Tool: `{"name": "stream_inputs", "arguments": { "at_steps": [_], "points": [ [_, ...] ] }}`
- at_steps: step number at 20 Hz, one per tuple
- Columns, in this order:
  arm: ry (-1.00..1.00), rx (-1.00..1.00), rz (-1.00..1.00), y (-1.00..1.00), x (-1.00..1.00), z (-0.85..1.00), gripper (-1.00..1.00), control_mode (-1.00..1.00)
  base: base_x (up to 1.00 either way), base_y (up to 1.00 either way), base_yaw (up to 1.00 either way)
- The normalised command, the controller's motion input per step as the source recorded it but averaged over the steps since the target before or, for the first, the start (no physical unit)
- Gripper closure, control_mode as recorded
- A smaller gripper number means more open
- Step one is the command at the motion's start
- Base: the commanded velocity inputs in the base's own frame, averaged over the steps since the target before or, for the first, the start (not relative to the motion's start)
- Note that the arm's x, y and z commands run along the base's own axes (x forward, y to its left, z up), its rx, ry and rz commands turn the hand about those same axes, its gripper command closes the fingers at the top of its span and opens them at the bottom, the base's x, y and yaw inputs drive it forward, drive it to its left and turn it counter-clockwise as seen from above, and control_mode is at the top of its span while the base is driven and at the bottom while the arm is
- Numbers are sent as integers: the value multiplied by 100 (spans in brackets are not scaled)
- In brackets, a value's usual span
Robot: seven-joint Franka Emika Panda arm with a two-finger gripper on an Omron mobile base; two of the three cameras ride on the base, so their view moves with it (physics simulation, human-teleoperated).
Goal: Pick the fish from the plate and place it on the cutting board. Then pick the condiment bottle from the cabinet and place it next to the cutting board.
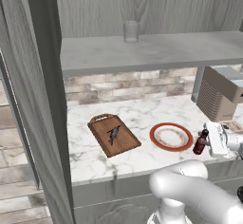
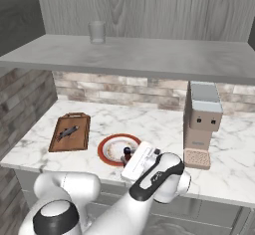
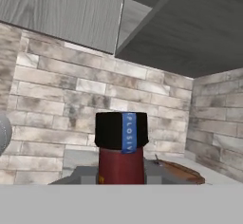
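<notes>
At counter's front edge, right of the plate [image 1: 171,136], the gripper [image 1: 209,141] is clenched on the condiment bottle [image 1: 200,142]; bottle hangs upright, low over the marble counter [image 1: 142,114], whether its base touches cannot be told. Hand view confirms grip: black cap [image 3: 121,131] and red body rise between the finger tips.

Risk 1, wrong drop spot: bottle is near the plate's right rim, and the plate lies between it and the cutting board [image 1: 113,134]; releasing here likely fails the "next to board" req.; cause = plate in the way.

Risk 2, plate strike: a low sideways move toward the board would drag the bottle base across the orange rim; cause = insufficient lift; result = plate shoved, bottle tipped.

Risk 3, fish disturbed: the fish [image 1: 113,134] lies mid-board, step one judged done; an approach that clips the board could knock it off.

Risk 4, topple on release: bottle is narrow and tall; if let go while tilted or above the surface it may fall and roll off the front edge.

Risk 5, arm clash: the coffee machine [image 2: 201,123] stands just right of the wrist in right base view; a wide elbow swing could hit it.

Farther back, the cabinet [image 1: 142,52] shelf carries a clear glass [image 1: 131,31]; overhang limits lift height.
</notes>
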Motion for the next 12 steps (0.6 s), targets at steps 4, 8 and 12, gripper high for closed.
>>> {"name": "stream_inputs", "arguments": {
  "at_steps": [4, 8, 12],
  "points": [
    [0, 0, 0, -16, 28, -19, 100, -100, 0, 0, 0],
    [0, 0, 0, -15, 25, -18, 100, -100, 0, 0, 0],
    [0, 0, 0, -14, 22, -18, 100, -100, 0, 0, 0]
  ]
}}
